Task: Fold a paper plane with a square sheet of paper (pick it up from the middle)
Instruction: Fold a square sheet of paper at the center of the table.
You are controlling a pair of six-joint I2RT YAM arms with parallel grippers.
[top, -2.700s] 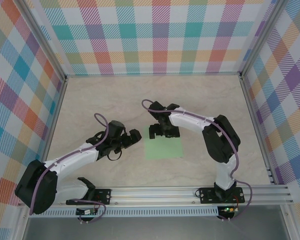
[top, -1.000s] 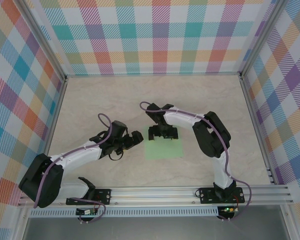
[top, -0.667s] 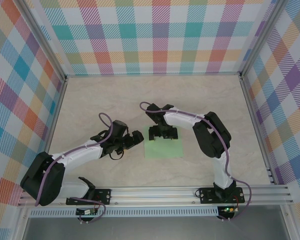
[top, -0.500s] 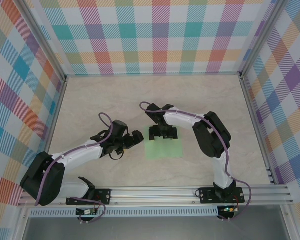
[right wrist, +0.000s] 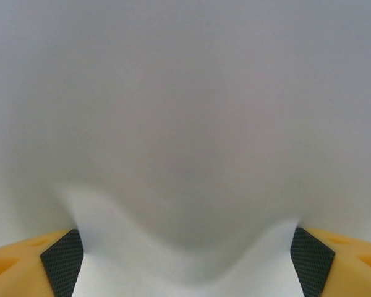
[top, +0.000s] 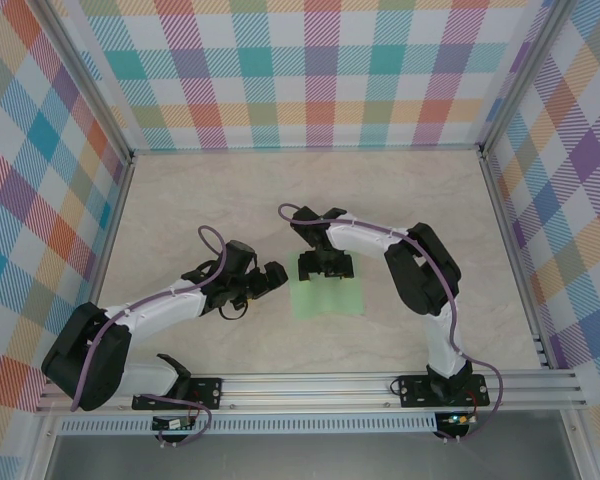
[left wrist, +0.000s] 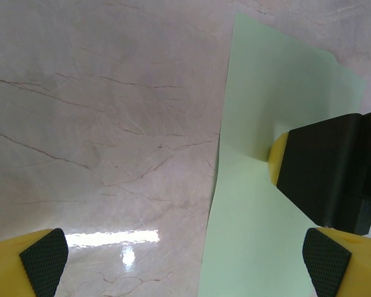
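Observation:
The square sheet of paper (top: 327,300) is pale mint green and lies on the marble tabletop in the middle. My right gripper (top: 326,267) points down onto its far edge. Its jaws stand wide, both pads (right wrist: 62,260) touching the sheet. In the right wrist view the paper (right wrist: 185,124) swells up in a soft hump between them. My left gripper (top: 265,278) hovers open just left of the sheet. In the left wrist view the sheet's left edge (left wrist: 221,154) runs between my left fingertips (left wrist: 44,260), and the right gripper's black and yellow finger (left wrist: 324,173) rests on the paper.
Bare marble tabletop (top: 200,200) surrounds the sheet. Checkered walls (top: 310,70) close the back and both sides. An aluminium rail (top: 330,385) carrying both arm bases runs along the near edge.
My right arm came down onto the paper's far edge and its jaws drew in slightly, bulging the sheet up between them. My left gripper edged a little toward the sheet.

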